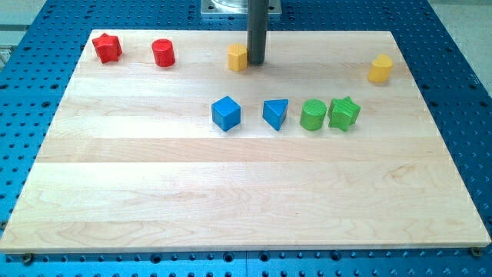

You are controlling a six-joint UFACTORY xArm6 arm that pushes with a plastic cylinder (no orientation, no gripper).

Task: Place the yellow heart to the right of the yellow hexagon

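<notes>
Up at the board's twelve o'clock edge, my tip (256, 62) sits touching the right flank of one yellow block (237, 57), holding nothing. The other yellow block (380, 68) lies well apart at two o'clock. Which is the heart I can't tell, so the push direction hangs on that.

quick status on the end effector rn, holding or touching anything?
No gripper: my tip holds nothing. It sits at the right side of the yellow block near the view's top; contact cannot be told.
</notes>
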